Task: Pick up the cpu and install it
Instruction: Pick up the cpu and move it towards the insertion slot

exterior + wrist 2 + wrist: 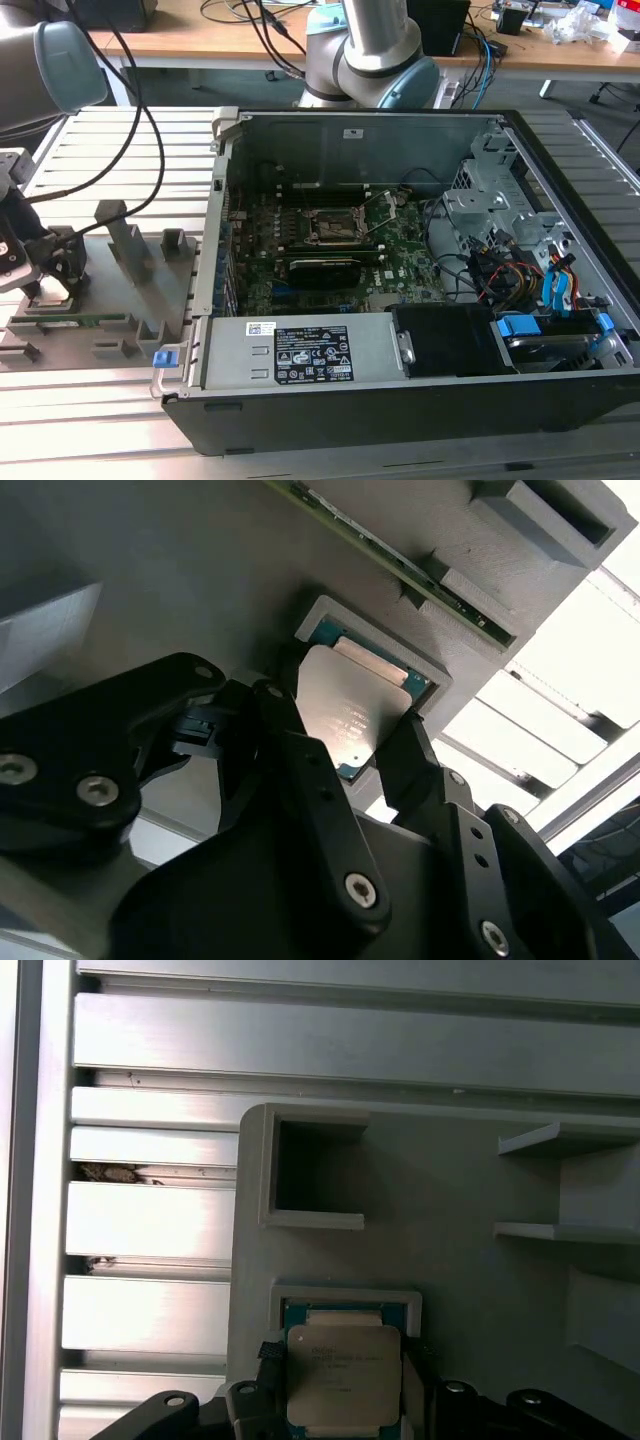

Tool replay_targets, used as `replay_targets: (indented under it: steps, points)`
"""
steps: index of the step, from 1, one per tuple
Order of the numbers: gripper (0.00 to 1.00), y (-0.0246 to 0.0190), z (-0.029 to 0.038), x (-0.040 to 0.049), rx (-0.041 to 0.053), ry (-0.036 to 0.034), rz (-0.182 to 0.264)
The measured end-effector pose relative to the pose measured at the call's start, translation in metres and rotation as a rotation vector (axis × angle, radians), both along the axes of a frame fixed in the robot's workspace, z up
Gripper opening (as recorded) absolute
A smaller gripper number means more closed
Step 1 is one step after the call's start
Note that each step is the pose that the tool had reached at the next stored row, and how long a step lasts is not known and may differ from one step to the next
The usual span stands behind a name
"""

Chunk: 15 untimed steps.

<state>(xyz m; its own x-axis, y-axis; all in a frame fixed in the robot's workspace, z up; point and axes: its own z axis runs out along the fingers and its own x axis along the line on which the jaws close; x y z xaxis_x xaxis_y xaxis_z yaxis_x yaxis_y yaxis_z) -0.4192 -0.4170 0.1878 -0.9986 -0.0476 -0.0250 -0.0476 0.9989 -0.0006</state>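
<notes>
The hand (352, 750) is closed down to the width of the cpu (350, 705). Its black fingers (300, 750) press on two opposite sides of the chip. In both wrist views the cpu sits at a shallow square pocket (345, 1292) in the plate (180, 570), with a teal rim showing around its pale metal top (343, 1375). In the second wrist view the chip looks slightly off the pocket's outline; whether it is raised clear of the pocket floor cannot be told. The pocket lies near one edge of the plate. Just past it, a thin green-edged board (395, 568) lies in a long slot.

In the exterior view the plate (110, 300) rests on the table (100, 430) to the exterior view's left of the case (400, 410). Grey blocks (125, 235) stand upright on it. The hand (50, 262) is low over the plate's edge at the exterior view's left.

The case lies open on its side. Along its near edge are a grey power supply (300, 350) and a drive bay with blue tabs (545, 330). Deeper in is the green board with a dark socket (335, 228) in a metal frame, and bundled cables (480, 265) run to the exterior view's right of it.

The table is ribbed aluminium. At its far edge stands the arm's base (370, 50). Behind that is a wooden desk (200, 40) strewn with cables.
</notes>
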Motion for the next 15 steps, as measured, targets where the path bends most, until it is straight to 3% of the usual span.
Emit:
replay_targets:
  steps: [12,15]
  points:
    - [0.55,0.0001,0.0001,0.0001,0.0004,-0.0006,0.0]
    - [0.55,0.0,0.0106,0.0,0.0,0.0,0.0]
